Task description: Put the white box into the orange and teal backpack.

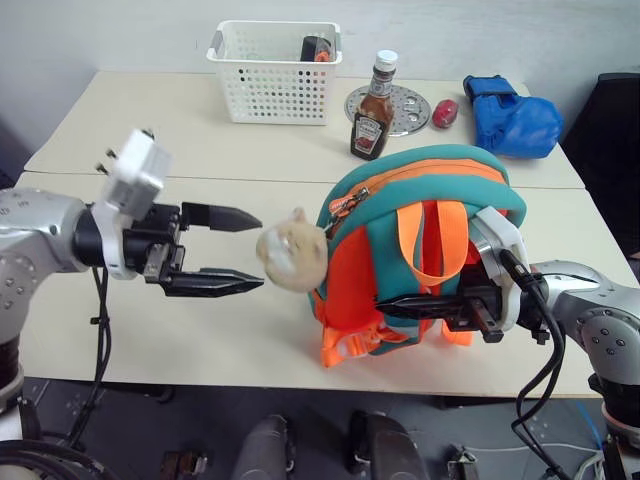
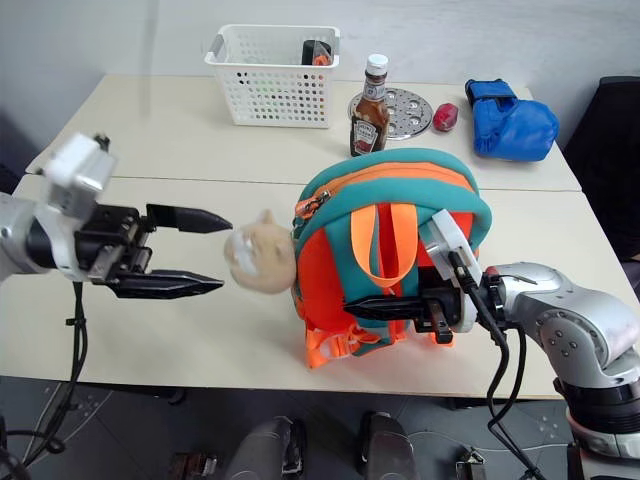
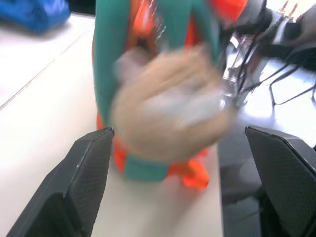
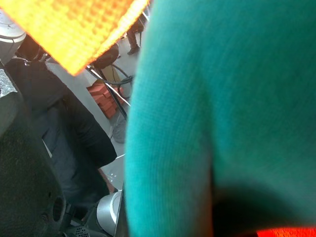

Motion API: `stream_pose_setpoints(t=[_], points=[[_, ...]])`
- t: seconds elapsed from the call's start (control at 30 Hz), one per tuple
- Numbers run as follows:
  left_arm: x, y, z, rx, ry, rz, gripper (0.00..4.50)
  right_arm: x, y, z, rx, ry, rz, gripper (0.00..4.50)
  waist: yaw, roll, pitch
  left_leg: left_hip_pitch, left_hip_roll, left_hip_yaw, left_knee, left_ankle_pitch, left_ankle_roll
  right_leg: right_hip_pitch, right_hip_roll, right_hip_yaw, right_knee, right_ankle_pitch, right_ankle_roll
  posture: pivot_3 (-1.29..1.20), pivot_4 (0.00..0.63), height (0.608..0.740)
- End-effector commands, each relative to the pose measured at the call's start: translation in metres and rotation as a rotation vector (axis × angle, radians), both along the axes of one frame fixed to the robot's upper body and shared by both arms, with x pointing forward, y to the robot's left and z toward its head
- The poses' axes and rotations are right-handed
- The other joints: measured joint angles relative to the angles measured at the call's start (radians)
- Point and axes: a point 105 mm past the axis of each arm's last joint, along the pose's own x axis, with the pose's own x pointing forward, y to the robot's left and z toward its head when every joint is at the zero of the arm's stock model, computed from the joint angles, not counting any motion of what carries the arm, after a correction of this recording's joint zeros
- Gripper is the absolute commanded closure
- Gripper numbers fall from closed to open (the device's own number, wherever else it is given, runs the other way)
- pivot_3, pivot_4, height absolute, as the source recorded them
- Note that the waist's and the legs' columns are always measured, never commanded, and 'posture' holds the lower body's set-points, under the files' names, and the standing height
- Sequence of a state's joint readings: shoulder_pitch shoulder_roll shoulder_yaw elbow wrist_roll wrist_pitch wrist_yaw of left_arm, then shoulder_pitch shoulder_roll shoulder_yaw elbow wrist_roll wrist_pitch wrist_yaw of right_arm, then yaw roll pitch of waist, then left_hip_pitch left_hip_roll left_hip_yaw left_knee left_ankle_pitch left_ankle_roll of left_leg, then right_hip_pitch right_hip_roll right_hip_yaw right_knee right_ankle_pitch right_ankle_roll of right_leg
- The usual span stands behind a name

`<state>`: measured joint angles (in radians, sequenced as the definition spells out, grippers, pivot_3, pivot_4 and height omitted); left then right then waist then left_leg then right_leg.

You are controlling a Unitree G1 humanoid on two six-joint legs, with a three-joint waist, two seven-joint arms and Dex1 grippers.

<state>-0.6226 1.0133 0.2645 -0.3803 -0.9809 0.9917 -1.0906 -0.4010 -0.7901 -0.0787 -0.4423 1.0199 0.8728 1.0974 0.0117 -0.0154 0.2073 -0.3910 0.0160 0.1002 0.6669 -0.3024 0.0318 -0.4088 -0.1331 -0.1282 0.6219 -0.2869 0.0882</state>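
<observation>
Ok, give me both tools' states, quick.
Left tool: open, holding nothing, just short of the plush charm.
Right tool: shut on the backpack, at its strap side.

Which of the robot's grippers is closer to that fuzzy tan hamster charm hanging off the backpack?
The left. The left gripper, open, sits right beside the tan plush hamster charm. The right gripper is shut against the strap side of the orange and teal backpack, farther from the charm.
</observation>
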Motion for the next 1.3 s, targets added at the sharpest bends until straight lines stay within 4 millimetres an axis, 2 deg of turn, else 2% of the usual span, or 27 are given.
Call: stream_pose_setpoints(t=[0.03, 0.17, 0.33, 0.57, 0.7, 0.83, 1.0, 1.1, 1.23, 1.3], points=[[0.000, -0.011, 0.002, 0.033, -0.065, 0.030, 0.04, -0.002, 0.004, 0.002, 0.003, -0.007, 0.026, 4.50, 0.001, 0.000, 0.000, 0.000, 0.000, 0.000, 0.000, 0.000, 0.000, 0.000, 0.000, 0.000, 0.000, 0.000, 0.000, 0.00, 0.150, 0.740], [0.013, -0.025, -0.009, 0.068, -0.115, 0.079, 0.04, -0.003, 0.003, 0.003, 0.002, -0.010, 0.032, 4.50, 0.000, 0.000, 0.000, 0.001, 0.000, 0.002, 0.000, 0.000, 0.000, 0.000, 0.002, 0.001, 0.001, 0.000, 0.000, 0.00, 0.150, 0.740], [0.034, -0.024, -0.022, 0.139, -0.204, 0.168, 0.04, -0.007, 0.003, 0.004, 0.001, -0.010, 0.051, 4.50, -0.001, 0.000, 0.000, 0.001, 0.000, 0.003, -0.001, 0.000, 0.000, -0.001, 0.002, 0.002, 0.001, 0.000, 0.000, 0.00, 0.150, 0.740], [0.043, -0.028, -0.021, 0.074, -0.202, 0.184, 0.04, -0.014, 0.003, 0.005, 0.007, -0.005, 0.065, 4.50, 0.005, 0.000, 0.000, 0.001, 0.000, 0.003, -0.001, 0.000, 0.000, -0.001, 0.002, 0.002, 0.000, 0.000, 0.000, 0.00, 0.150, 0.740], [0.038, -0.034, -0.028, 0.076, -0.182, 0.151, 0.88, -0.014, 0.004, 0.006, 0.017, -0.007, 0.059, 4.50, 0.008, 0.000, 0.000, 0.001, 0.000, 0.003, -0.001, 0.000, 0.000, -0.001, 0.001, 0.002, 0.000, 0.000, 0.000, 0.00, 0.150, 0.740], [0.037, -0.034, -0.036, 0.107, -0.170, 0.136, 2.20, -0.013, 0.005, 0.006, 0.023, -0.009, 0.052, 4.50, 0.009, 0.000, 0.000, 0.001, 0.000, 0.003, -0.001, 0.000, 0.000, -0.001, 0.001, 0.002, 0.001, 0.000, 0.000, 0.00, 0.150, 0.740], [0.041, -0.017, -0.037, 0.156, -0.174, 0.156, 3.52, -0.014, 0.003, 0.005, 0.029, -0.005, 0.036, 4.50, 0.009, 0.000, 0.000, 0.001, 0.000, 0.003, -0.001, 0.000, 0.000, -0.001, 0.002, 0.002, 0.000, 0.000, 0.000, 0.00, 0.150, 0.740], [0.046, -0.006, -0.028, 0.172, -0.201, 0.185, 3.87, -0.014, 0.003, 0.005, 0.033, -0.002, 0.030, 4.50, 0.009, 0.000, 0.000, 0.001, 0.000, 0.003, -0.001, 0.000, 0.000, -0.001, 0.002, 0.002, 0.001, 0.000, 0.000, 0.00, 0.150, 0.740], [0.049, 0.007, -0.009, 0.169, -0.232, 0.198, 3.92, -0.013, 0.002, 0.003, 0.037, 0.001, 0.022, 4.50, 0.010, 0.000, 0.000, 0.001, 0.000, 0.003, -0.001, 0.000, 0.000, -0.001, 0.002, 0.002, 0.000, 0.000, 0.000, 0.00, 0.150, 0.740], [0.044, 0.010, -0.004, 0.178, -0.218, 0.168, 3.92, -0.012, 0.002, 0.002, 0.041, 0.003, 0.015, 4.50, 0.009, 0.000, 0.000, 0.001, 0.000, 0.004, -0.001, 0.000, 0.000, -0.002, 0.002, 0.002, 0.000, 0.000, 0.000, 0.00, 0.150, 0.740]])
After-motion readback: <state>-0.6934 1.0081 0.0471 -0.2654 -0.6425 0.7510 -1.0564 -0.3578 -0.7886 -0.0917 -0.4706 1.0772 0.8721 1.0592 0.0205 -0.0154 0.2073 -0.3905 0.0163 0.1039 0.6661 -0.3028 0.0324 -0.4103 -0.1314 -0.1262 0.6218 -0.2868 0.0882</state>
